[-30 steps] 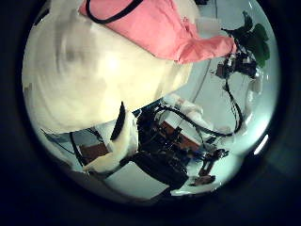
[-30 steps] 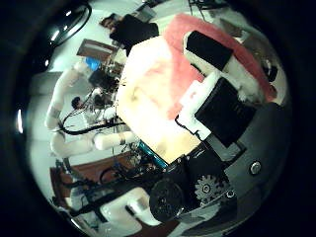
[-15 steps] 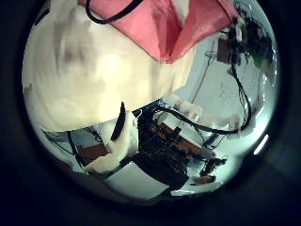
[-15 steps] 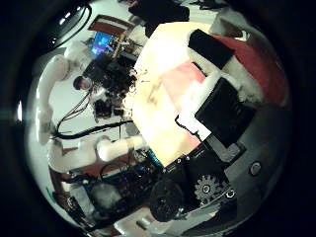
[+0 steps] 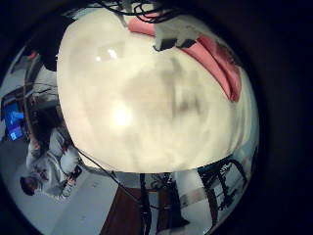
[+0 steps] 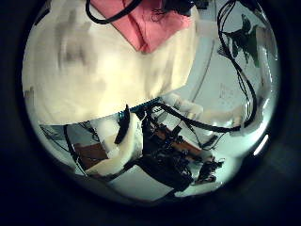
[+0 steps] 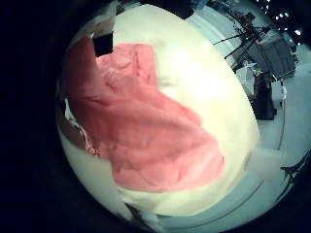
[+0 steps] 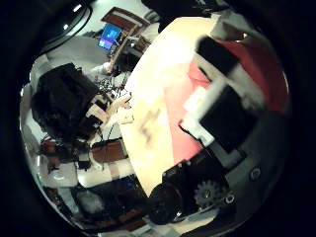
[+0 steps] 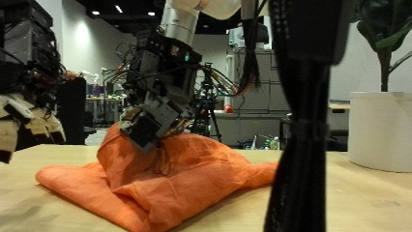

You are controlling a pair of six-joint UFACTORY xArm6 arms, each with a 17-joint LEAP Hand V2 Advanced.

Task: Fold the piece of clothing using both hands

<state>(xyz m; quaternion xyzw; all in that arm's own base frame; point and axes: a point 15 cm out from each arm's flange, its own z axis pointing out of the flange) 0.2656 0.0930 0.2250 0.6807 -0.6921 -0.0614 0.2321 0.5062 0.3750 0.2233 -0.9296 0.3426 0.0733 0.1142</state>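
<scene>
The salmon-orange garment [image 9: 167, 184] lies bunched on the pale wooden worktop [image 9: 39, 208], and one hand [image 9: 152, 111] of mine hangs over it, its fingers [image 9: 139, 130] pointing down into the highest part of the heap. From that hand the cloth falls away toward 4 o'clock and 8 o'clock in loose folds, with a flatter flap reaching the bottom of the outside view. I cannot tell from here which of my hands it is, or whether those fingers pinch the cloth or only touch it. A white pot [image 9: 380, 130] stands on the worktop at about 3 o'clock from the garment, well apart from it. Under my right hand [image 8: 222, 109] the garment fills much of the little-finger-side view, so that palm is close to it; whether its fingers grip the cloth I cannot tell. My left hand [image 6: 122, 141] looks mostly at bare worktop, with the garment only along one margin, and I cannot tell how its fingers stand.
</scene>
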